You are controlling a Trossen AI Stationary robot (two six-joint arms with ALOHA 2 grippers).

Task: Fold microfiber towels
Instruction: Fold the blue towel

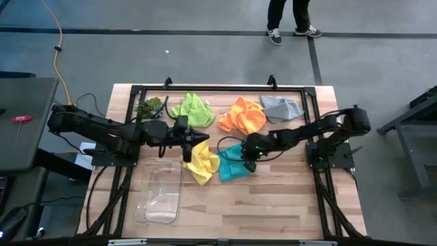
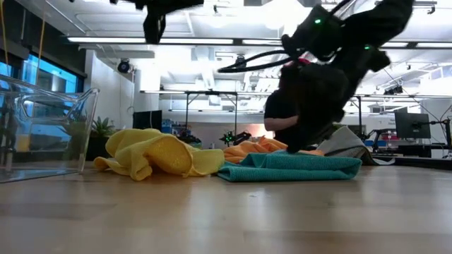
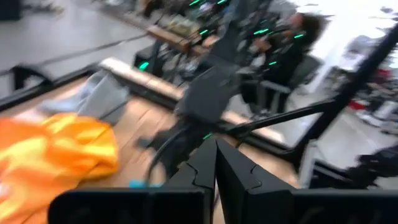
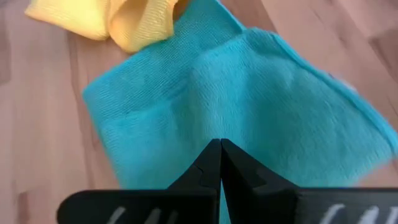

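High view: right end effector (image 1: pixel 248 162) at frame centre over teal towel (image 1: pixel 232 164), left end effector (image 1: pixel 198 139) closed, empty, above yellow towel (image 1: pixel 201 164) | Right wrist view: fingers (image 4: pixel 211 165) pinched together on teal cloth; whether gripped unclear | Advice: lift slowly, keep fold edges aligned on desk (image 1: pixel 273 205).

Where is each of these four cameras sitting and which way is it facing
High view: overhead, straight down; both arms, left gripper over the yellow towel.
Low view: table-top height, level across; right gripper down at the teal towel.
Left wrist view: above the table, past shut fingers toward the orange towel.
Right wrist view: down past shut fingers onto the teal towel.
Shared: teal and yellow towels in high, low and right wrist views.
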